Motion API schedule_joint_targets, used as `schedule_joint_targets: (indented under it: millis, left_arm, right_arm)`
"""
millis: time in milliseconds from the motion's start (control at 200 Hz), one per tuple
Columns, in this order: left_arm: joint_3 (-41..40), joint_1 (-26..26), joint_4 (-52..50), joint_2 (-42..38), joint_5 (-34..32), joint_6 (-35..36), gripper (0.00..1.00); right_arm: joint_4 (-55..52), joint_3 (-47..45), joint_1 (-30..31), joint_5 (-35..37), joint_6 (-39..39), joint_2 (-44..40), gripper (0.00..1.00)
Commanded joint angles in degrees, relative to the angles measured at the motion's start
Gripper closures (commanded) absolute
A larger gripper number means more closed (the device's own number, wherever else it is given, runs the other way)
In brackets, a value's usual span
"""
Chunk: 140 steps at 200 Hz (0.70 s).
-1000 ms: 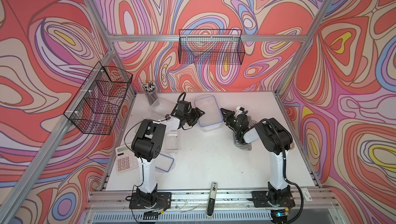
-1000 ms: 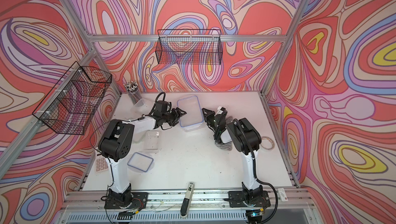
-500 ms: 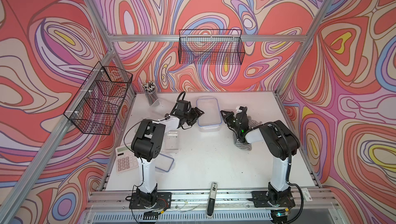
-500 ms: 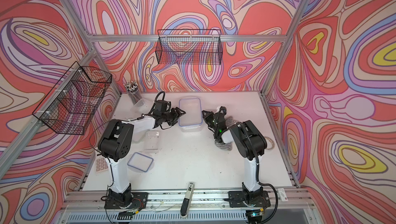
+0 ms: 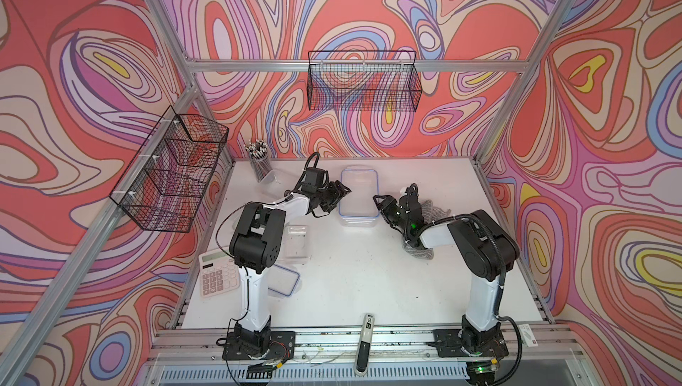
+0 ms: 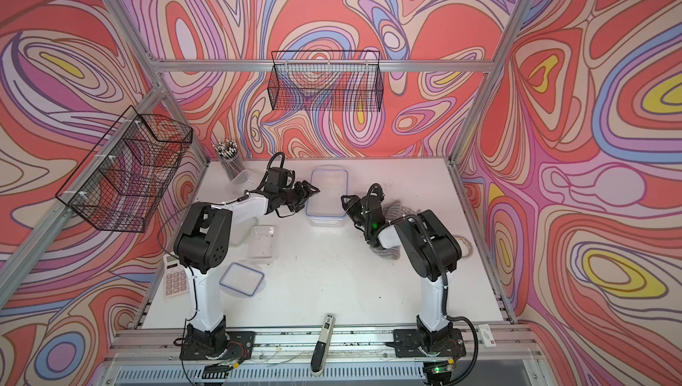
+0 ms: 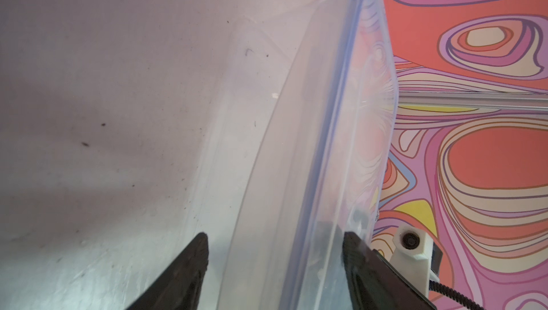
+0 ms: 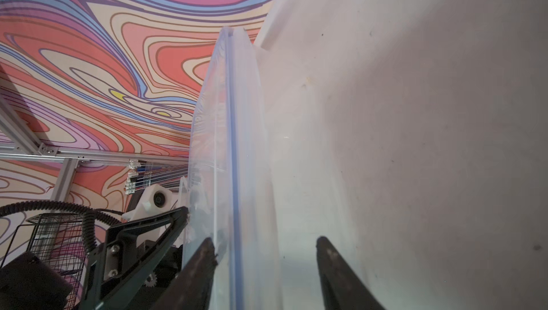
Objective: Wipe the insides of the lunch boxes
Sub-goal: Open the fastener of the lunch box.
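Straddling lunchbox (image 5: 358, 196), left hand (image 7: 274, 241), right hand (image 8: 266, 238) spread

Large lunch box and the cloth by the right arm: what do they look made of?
Large lunch box: likely clear glossy plastic; the table shows through, blue seal at the lid rim. Cloth: seems soft woven or knit fabric, grey-striped, lying crumpled.

- On the calculator (image 5: 218, 273), I found the keys and display too small to read.
- On the slim device (image 5: 365, 340) lying across the front rail (image 5: 406, 337), I saw a label, illegible.
- On the white card (image 5: 530, 335) at that rail's end, I saw dark print, illegible.
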Motion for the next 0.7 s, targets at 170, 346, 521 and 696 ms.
schedule_joint_targets:
  millis: [170, 346, 521, 696]
  left_arm:
    - [1.4, 1.3, -1.9, 0.6, 1.1, 0.8, 0.24]
    - [2.3, 1.9, -3.5, -0.2, 0.5, 2.5, 0.23]
    - [2.8, 3.1, -5.3, -0.7, -0.1, 4.3, 0.22]
    - [1.6, 4.2, -5.7, -2.8, -0.6, 5.3, 0.23]
  right_arm:
    - [-9.9, 1.3, 0.6, 0.8, -4.1, -5.9, 0.26]
    - [-16.9, 3.2, 0.5, 2.2, -7.1, -8.7, 0.17]
    - [-25.6, 5.0, 0.1, 3.4, -10.8, -12.3, 0.01]
    - [-33.9, 6.7, -0.6, 4.9, -16.1, -15.7, 0.01]
